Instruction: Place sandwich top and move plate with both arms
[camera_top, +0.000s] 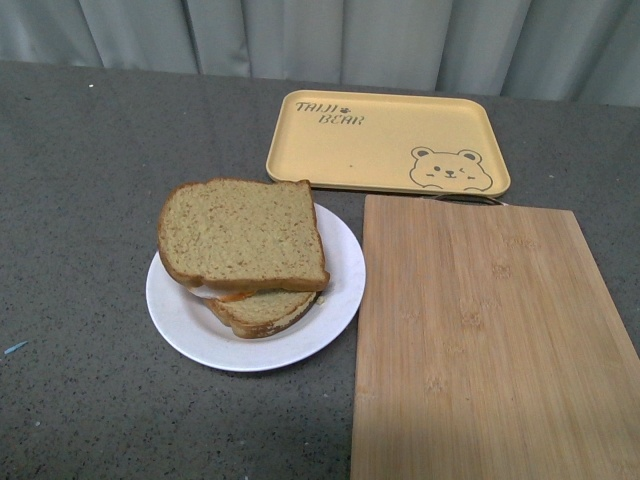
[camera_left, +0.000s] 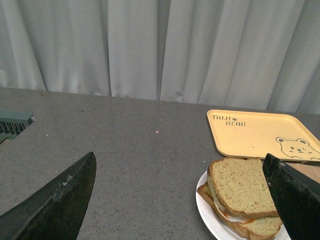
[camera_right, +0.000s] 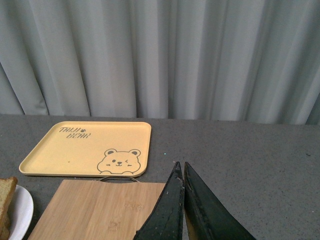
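the left gripper (camera_left: 180, 156) is spread wide, its two dark fingers (camera_left: 60, 200) far apart with nothing between them, above the grey speckled table (camera_left: 125, 150). the right gripper (camera_right: 181, 165) has its fingers pressed together, pinching nothing, held high above the table. the sandwich top (camera_top: 240, 235) lies flat on the stack on the white plate (camera_top: 190, 335), skewed so the lower bread slice (camera_top: 262, 312) juts out toward the robot, with white and orange filling (camera_top: 235, 294) showing between. the plate sits just left of the board; whether they touch i cannot tell. the yellow bear-print tray (camera_top: 385, 140) lies behind both.
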